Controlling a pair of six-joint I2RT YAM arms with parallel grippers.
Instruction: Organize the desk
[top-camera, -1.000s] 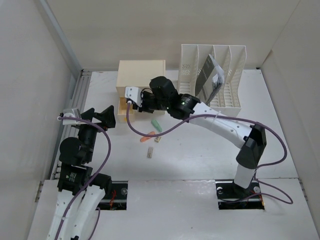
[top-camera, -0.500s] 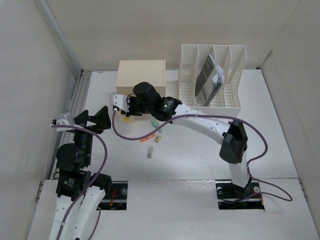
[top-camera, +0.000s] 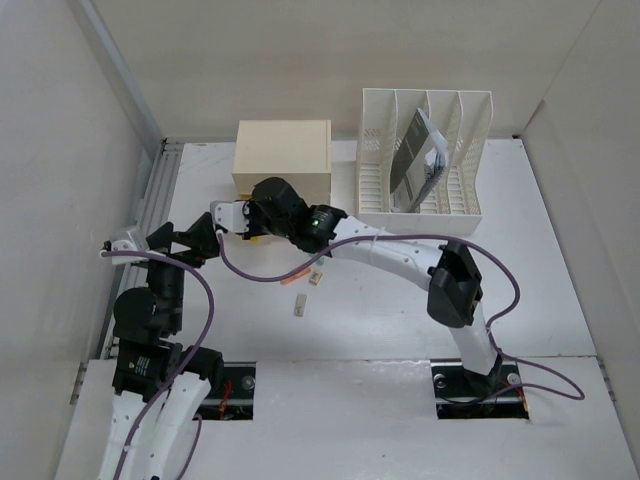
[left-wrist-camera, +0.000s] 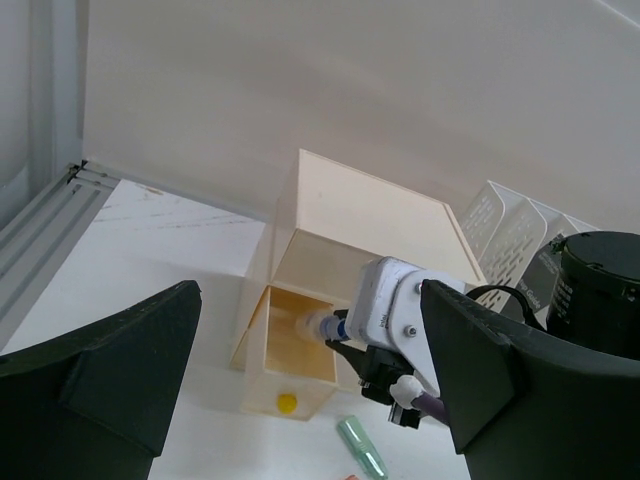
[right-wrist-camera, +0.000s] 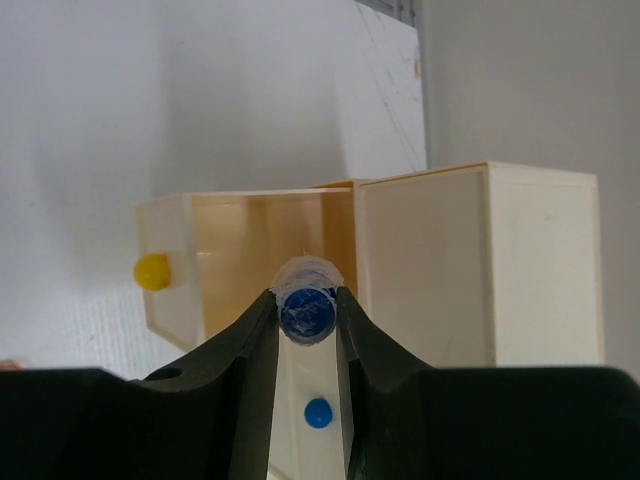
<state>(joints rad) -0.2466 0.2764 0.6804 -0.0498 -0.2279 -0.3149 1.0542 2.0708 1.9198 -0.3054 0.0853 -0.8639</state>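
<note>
From above, the desk (top-camera: 540, 250) fills the floor of the walled cell, with both arm bases at its near edge. A cream drawer box (top-camera: 282, 155) stands at the far side, left of centre. A white file rack (top-camera: 455, 150) stands just to its right, holding a dark booklet (top-camera: 410, 165) that leans in 1 slot. The right arm stretches across to the left. The right end effector (top-camera: 235, 218) sits just in front of the drawer box. The left end effector (top-camera: 195, 240) is near it on the left, apart from it. An orange item (top-camera: 298, 272), a small pale block (top-camera: 316, 277) and a second pale block (top-camera: 299, 305) lie on the desk near the middle.

The left wrist view shows the left end effector's 2 dark fingers (left-wrist-camera: 110, 370) spread wide and holding nothing. Between them, farther off, the lower drawer (left-wrist-camera: 290, 360) of the box stands pulled out, with a yellow knob (left-wrist-camera: 287, 403) on its front. The right end effector's white housing is over that drawer, and a blue-ended tube (left-wrist-camera: 320, 325) reaches from it into the opening. A green capped item (left-wrist-camera: 362, 447) lies on the desk just in front of the drawer.

In the right wrist view, the right end effector is clenched on the blue-ended tube, seen end-on with a clear rim. Behind it are the open drawer with its yellow knob, a blue knob (right-wrist-camera: 317, 412) and the cream side of the box.
</note>
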